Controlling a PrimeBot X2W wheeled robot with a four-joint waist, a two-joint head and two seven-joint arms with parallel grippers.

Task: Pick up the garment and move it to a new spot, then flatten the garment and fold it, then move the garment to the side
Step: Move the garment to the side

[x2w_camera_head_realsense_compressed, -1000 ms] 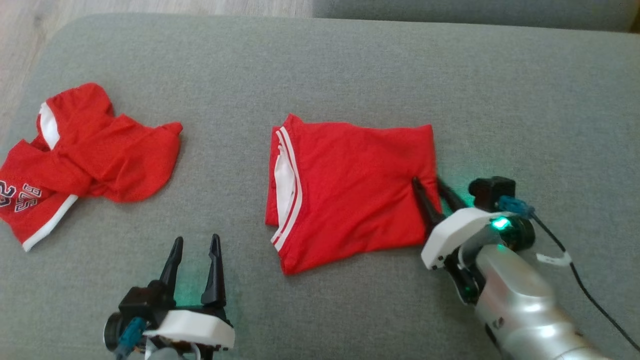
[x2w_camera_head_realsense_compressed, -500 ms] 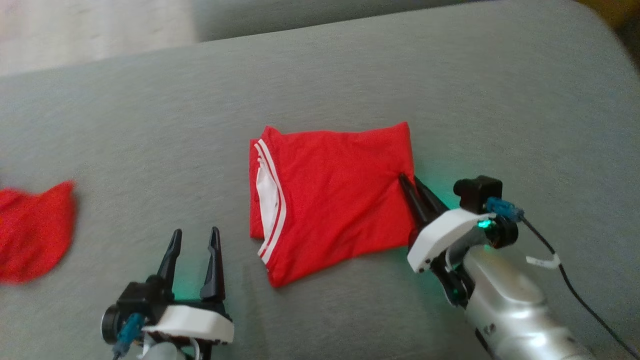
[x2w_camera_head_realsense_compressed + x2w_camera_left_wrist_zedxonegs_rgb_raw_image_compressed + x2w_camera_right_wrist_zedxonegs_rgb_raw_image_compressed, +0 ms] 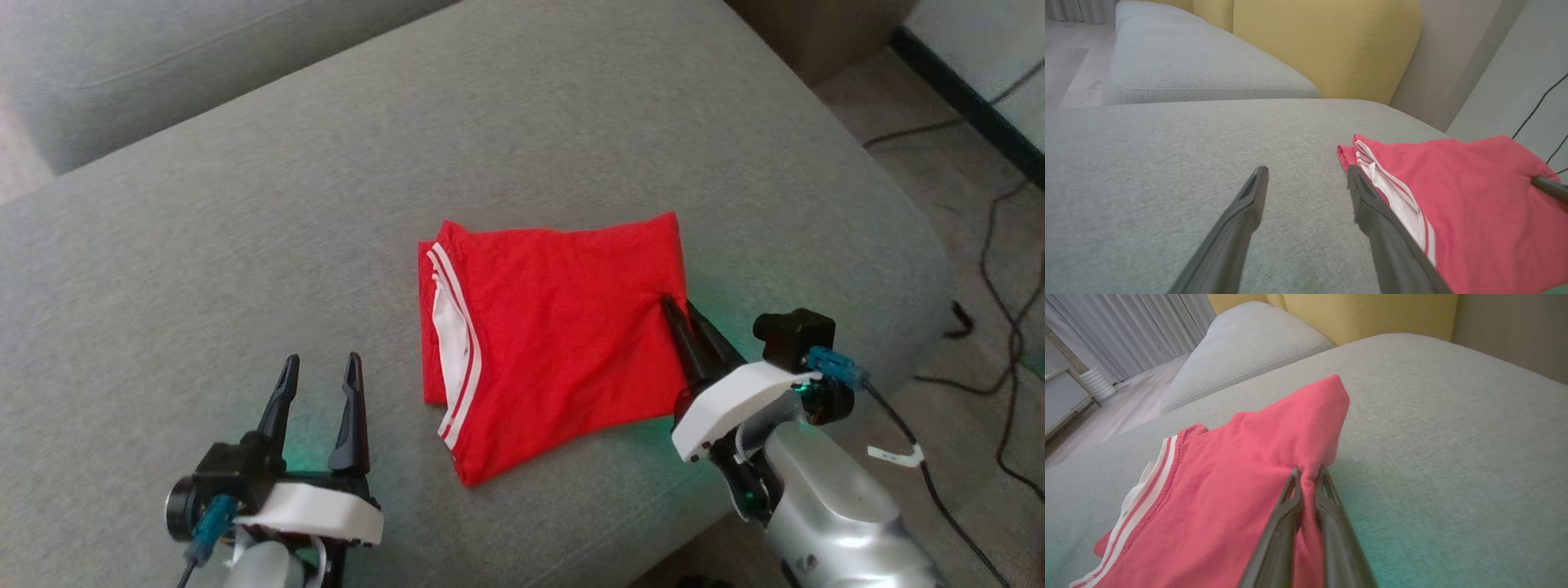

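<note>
Right pincer (image 3: 679,304) mine: pinched shut on folded red garment (image 3: 555,343), right edge. Drag low, slow, sideways; keep folds stacked.

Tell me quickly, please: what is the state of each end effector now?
Left end effector: open, holding nothing.
Right end effector: closed on the right edge of the folded red garment.

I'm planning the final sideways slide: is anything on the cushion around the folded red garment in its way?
Nothing visible is. The garment lies on bare grey cushion. The right gripper is shut on its right edge; the open left gripper sits apart from it, to its left.
</note>
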